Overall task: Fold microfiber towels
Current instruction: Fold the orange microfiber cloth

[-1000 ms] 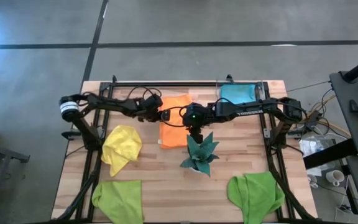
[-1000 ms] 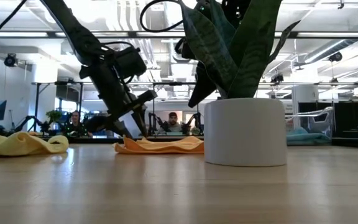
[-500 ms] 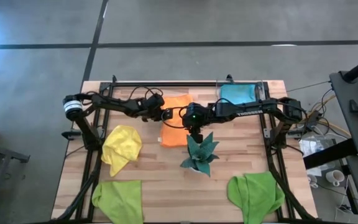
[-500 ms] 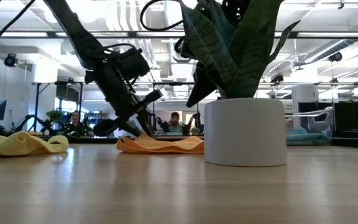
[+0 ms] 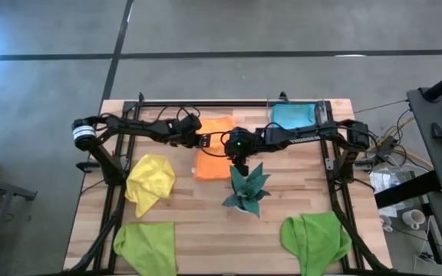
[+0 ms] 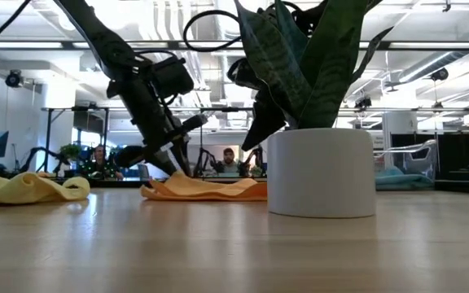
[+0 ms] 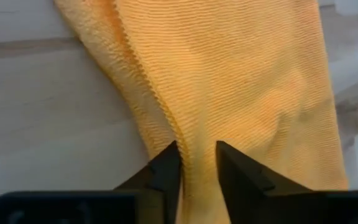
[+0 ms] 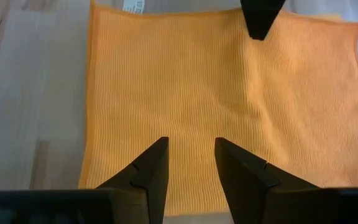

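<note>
The orange towel (image 5: 215, 146) lies spread on the table's far middle. My left gripper (image 5: 202, 141) is at its left edge, shut on a ridge of the cloth (image 7: 197, 155). My right gripper (image 5: 240, 156) stands over the towel's right edge with its fingers a little apart (image 8: 191, 165); I cannot tell whether they touch the cloth. A yellow towel (image 5: 150, 182) lies crumpled at the left. Two lime green towels (image 5: 146, 245) (image 5: 317, 239) lie at the near corners. A light blue towel (image 5: 294, 116) lies at the far right. My left gripper pinches a raised fold of the orange towel (image 7: 199, 140) near its left edge between its two fingers (image 7: 166, 171). The fingers slant down from the table's left (image 6: 169, 159). The rest of the towel lies on the table, slack.
A dark teal spiky plant (image 5: 246, 190) in a white pot (image 6: 322, 171) stands just in front of the orange towel, close under my right gripper. Black arm frames run along the table's left and right sides. Bare wood (image 5: 206, 230) lies between the two green towels.
My left gripper has gone a little toward the table's right edge and then back toward the left. The orange towel's left edge has slid a little to the left with it, while the rest of the towel has stayed flat.
</note>
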Motion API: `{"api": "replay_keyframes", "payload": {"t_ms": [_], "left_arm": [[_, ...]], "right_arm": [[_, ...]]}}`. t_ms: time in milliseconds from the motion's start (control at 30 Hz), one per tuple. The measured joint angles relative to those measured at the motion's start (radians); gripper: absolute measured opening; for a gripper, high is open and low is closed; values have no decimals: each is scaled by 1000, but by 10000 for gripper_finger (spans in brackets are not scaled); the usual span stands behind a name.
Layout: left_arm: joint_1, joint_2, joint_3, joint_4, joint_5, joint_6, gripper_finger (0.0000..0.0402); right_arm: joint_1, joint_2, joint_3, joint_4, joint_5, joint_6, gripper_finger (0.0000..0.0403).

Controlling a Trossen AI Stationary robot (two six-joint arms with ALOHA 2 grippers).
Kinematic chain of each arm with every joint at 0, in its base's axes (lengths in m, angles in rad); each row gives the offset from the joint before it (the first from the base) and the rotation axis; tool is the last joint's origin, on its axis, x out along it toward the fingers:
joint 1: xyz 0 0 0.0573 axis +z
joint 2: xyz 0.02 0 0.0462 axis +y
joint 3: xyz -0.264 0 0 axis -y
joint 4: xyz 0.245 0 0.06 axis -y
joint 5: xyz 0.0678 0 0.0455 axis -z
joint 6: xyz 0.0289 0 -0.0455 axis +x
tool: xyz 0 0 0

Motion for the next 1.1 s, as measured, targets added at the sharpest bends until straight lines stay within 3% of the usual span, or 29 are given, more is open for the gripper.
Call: {"api": "replay_keyframes", "payload": {"t_ms": [167, 333, 700, 933, 1100], "left_arm": [[1, -4, 13, 28, -5, 3, 148], [-21, -1, 21, 28, -7, 21, 174], [-37, 0, -43, 24, -61, 28, 176], [-42, 0, -35, 123, -35, 6, 176], [-42, 0, -39, 120, -54, 1, 140]], "right_arm": [[0, 0, 0, 0, 0, 14, 128], [0, 0, 0, -4, 0, 27, 128], [0, 0, 0, -4, 0, 53, 128], [0, 0, 0, -8, 0, 76, 128], [0, 0, 0, -19, 0, 76, 128]]}}
